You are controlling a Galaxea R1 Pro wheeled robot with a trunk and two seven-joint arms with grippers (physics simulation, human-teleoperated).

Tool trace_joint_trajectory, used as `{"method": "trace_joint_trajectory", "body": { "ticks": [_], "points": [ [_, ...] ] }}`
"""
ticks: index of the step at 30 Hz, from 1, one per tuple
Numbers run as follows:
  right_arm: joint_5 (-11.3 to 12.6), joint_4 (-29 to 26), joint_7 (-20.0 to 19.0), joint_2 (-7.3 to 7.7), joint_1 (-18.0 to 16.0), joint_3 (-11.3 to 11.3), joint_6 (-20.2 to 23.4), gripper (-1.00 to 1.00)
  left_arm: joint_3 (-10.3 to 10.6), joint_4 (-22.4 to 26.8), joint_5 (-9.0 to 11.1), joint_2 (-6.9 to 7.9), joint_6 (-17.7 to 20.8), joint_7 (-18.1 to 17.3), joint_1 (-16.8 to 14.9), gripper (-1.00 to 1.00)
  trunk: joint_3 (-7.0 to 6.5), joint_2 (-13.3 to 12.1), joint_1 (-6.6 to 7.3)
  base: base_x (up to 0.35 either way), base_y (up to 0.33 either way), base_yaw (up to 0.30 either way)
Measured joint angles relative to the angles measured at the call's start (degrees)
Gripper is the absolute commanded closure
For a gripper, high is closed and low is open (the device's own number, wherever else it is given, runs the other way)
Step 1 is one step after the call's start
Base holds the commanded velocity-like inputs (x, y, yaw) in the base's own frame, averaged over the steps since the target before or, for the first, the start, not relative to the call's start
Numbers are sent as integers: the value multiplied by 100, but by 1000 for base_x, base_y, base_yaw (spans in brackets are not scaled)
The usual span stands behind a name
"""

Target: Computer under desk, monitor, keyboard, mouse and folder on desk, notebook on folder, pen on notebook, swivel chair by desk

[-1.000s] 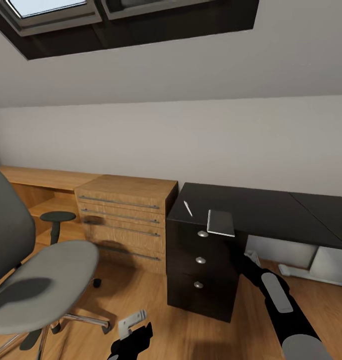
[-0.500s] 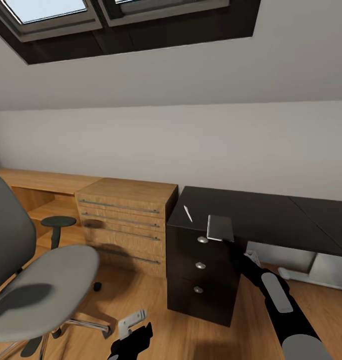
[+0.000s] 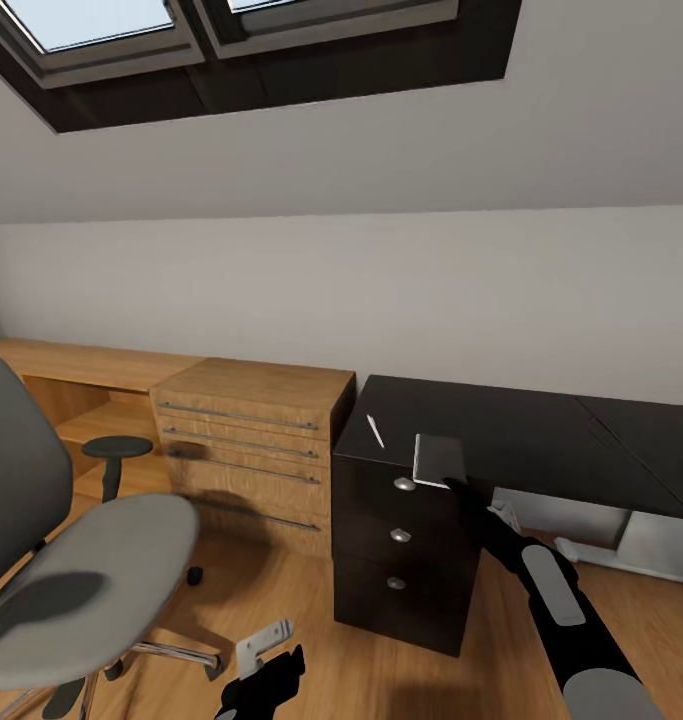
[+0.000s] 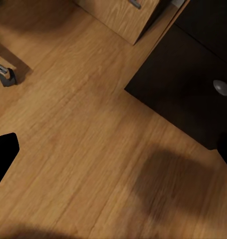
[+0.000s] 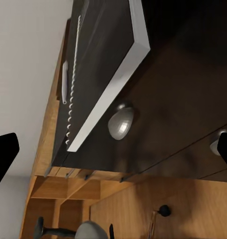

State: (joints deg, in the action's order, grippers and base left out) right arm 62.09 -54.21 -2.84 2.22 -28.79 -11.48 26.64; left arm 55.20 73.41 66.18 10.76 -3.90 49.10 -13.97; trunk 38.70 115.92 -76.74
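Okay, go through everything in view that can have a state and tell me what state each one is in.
Small dark-grey notebook: flat, overhanging the black desk edge.
Thin white pen: lying on the desk.
Black three-drawer unit: drawers shut.
Light-wood drawer chest: drawers shut.
Grey swivel chair: upright, seat bare.
Left gripper: open.
Right gripper: open.

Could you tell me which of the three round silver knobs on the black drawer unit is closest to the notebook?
The top knob: it sits just below the notebook overhanging the desk edge; the other two are lower.
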Motion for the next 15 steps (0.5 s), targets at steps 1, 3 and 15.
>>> {"method": "trace_joint_trajectory", "body": {
  "ticks": [1, 3, 15],
  "points": [
    [1, 0, 0, 0, 0, 1, 0, -100, 0, 0, 0, 0, 0, 0, 0, -100, 0, 0, 0, 0, 0, 0],
    [0, -1, 0, 0, 0, 2, 0, -100, -1, 0, -2, 0, 0, -1, 0, -100, 0, 0, 0, 69, 0, 0],
    [-2, -2, 0, 0, 0, 4, 0, -100, 7, -2, 0, -1, 0, 14, 0, -100, 0, 0, 2, 114, 0, 0]
  ]
}}
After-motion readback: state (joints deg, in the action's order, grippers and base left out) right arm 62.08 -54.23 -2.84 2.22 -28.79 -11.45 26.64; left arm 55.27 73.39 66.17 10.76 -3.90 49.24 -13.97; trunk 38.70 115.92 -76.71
